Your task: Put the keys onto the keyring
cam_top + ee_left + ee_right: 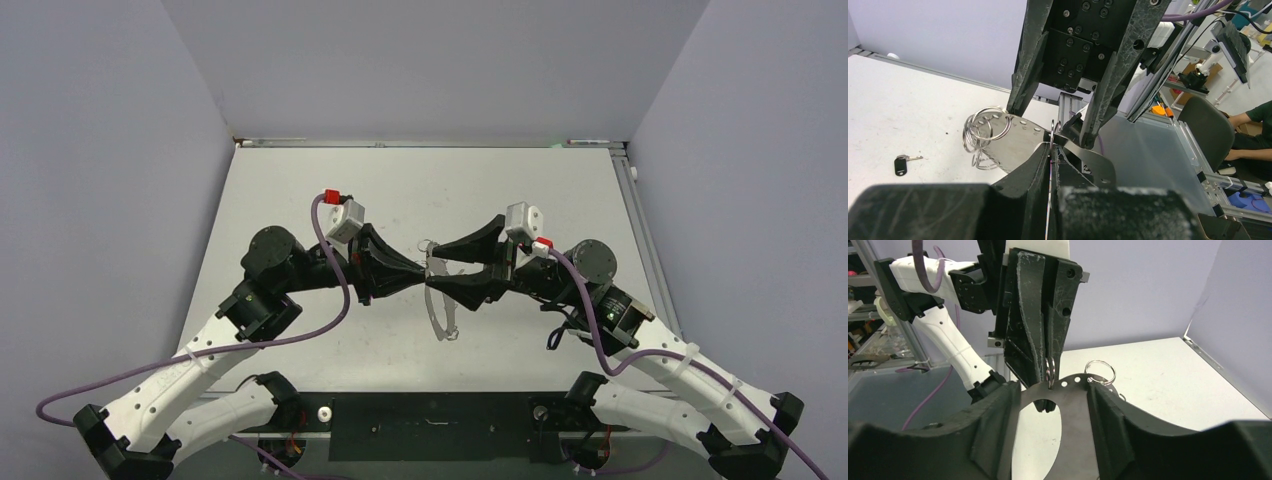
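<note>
The keyring (1075, 412) is a flat grey metal hoop with holes and small wire loops along its rim. It hangs above the table in the middle of the top view (441, 305). My right gripper (1053, 400) spans the hoop and is closing on it. My left gripper (1052, 152) is shut on one small wire loop (1050, 371) at the hoop's rim, meeting the right gripper (436, 270) tip to tip. One key (900, 164), black head and silver blade, lies on the table. The other key is out of view.
A bunch of loose wire loops (983, 131) hangs from the hoop's far side; one also stands up in the right wrist view (1100, 372). The white table (330, 200) is walled by grey panels behind and at both sides.
</note>
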`<action>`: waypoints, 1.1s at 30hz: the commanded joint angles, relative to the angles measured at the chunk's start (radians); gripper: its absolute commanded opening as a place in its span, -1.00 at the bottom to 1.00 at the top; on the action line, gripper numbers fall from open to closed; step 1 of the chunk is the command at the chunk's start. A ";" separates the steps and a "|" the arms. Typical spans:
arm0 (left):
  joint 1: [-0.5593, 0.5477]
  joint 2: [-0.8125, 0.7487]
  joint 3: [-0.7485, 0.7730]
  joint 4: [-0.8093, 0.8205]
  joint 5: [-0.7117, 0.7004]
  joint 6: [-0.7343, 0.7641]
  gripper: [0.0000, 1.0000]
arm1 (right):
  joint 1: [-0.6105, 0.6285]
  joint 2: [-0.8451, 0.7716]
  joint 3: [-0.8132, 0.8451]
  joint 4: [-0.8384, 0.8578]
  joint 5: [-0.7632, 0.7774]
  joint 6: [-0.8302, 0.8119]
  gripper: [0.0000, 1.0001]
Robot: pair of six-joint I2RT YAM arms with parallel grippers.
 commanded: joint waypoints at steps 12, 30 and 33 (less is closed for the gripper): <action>0.004 -0.017 0.017 0.020 0.002 0.049 -1.00 | 0.003 0.004 0.065 -0.037 -0.022 -0.015 -0.34; 0.003 -0.018 0.004 0.013 0.004 0.058 -1.00 | 0.004 0.033 0.061 0.022 -0.052 0.017 -0.49; 0.003 -0.018 0.003 0.015 0.002 0.058 -1.00 | 0.004 0.037 0.059 0.029 -0.052 0.020 -0.54</action>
